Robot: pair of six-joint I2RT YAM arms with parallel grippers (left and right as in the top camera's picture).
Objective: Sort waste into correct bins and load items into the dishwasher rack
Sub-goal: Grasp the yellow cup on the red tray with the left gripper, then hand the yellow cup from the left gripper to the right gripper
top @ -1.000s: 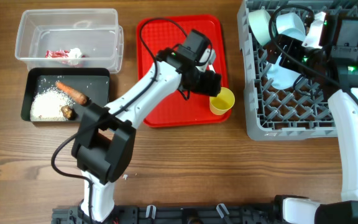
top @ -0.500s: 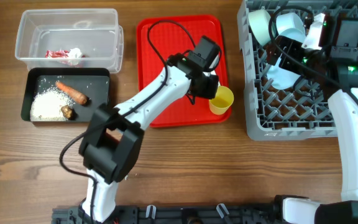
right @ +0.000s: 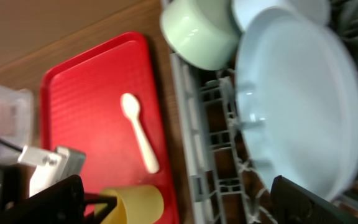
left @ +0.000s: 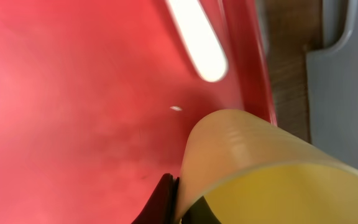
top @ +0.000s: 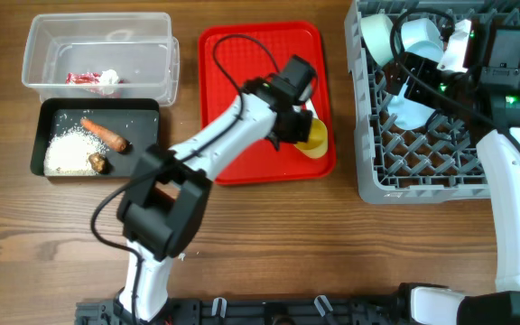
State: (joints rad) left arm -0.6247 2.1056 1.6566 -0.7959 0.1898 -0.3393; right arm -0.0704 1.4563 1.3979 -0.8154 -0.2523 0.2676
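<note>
My left gripper (top: 301, 126) is shut on the rim of the yellow cup (top: 315, 136), which tilts at the right edge of the red tray (top: 242, 90). In the left wrist view the dark fingertips (left: 166, 200) pinch the cup (left: 260, 168) wall, one inside and one outside. A white spoon (top: 306, 83) lies on the tray behind it. My right gripper (top: 420, 72) hangs open over the grey dishwasher rack (top: 422, 181), holding nothing. In the rack stand the pale-blue plate (right: 297, 99), a teal bowl (right: 201, 31) and a white bowl (right: 278, 9).
At the far left a clear tub (top: 97, 41) holds the red-and-white wrapper (top: 93, 79). In front of it a black tray (top: 147, 135) holds the carrot piece (top: 105, 133), a brown lump (top: 97, 162) and rice crumbs (top: 69, 149).
My left gripper moved down to the yellow cup and shut on its rim. The cup tipped and shifted a little back onto the tray. The right arm stayed still.
</note>
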